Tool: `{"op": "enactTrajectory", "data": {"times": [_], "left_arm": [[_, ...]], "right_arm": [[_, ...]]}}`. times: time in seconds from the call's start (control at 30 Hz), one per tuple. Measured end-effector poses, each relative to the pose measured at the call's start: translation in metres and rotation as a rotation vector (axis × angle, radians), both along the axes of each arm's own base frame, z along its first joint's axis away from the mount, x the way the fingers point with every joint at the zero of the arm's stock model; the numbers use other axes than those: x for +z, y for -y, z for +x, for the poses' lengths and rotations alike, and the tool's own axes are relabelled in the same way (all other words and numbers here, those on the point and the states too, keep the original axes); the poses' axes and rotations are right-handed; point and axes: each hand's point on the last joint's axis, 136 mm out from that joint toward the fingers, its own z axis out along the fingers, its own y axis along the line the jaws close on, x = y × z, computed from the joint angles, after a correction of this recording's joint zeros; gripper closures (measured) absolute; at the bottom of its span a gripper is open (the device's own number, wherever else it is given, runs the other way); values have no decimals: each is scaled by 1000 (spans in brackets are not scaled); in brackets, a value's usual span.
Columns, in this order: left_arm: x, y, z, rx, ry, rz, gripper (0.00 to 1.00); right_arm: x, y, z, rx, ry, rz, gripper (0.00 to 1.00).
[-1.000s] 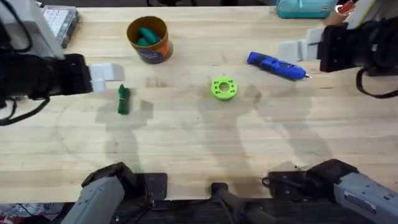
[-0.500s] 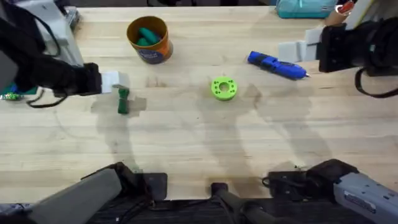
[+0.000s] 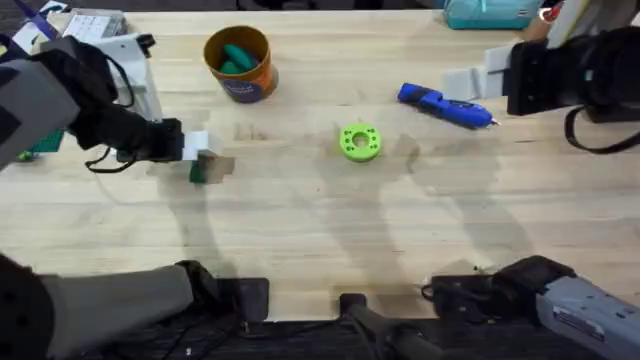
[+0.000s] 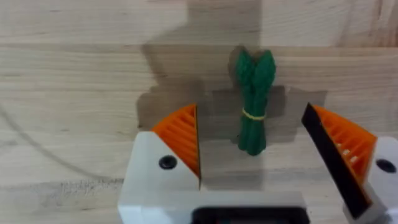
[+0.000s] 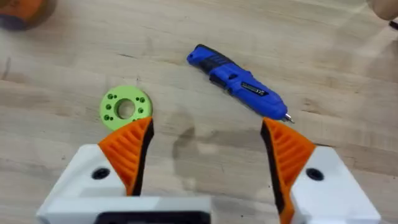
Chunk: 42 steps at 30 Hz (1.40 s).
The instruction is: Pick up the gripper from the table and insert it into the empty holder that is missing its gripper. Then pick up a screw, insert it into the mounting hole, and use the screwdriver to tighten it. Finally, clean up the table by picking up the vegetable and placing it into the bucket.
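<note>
The vegetable, a dark green bundle, lies flat on the table. My left gripper is low over it and open, one orange pad on each side and neither touching it. From overhead, the left gripper covers most of the vegetable. The bucket stands behind, with green pieces inside. The blue screwdriver lies at the back right. My right gripper hovers open just behind the screwdriver and holds nothing. The holder and the screw are out of view.
A lime-green disc with holes lies mid-table, and the right wrist view shows the disc too. A clear compartment box sits at the back left. A teal container sits at the back right edge.
My left arm has swung right and come down, so its open fingers now straddle the vegetable. The right arm has hardly moved.
</note>
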Motion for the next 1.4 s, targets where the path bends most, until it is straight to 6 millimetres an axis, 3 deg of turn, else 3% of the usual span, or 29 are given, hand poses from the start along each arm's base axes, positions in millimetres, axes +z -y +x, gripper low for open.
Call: {"op": "enactTrajectory", "data": {"times": [0.27,1.4], "left_arm": [[-21,15,-2,-98,-89,37,14],[-21,16,-2,-119,-97,64,14]], "right_arm": [[0,0,0,0,-1,0,5],[0,0,0,0,0,0,5]]}}
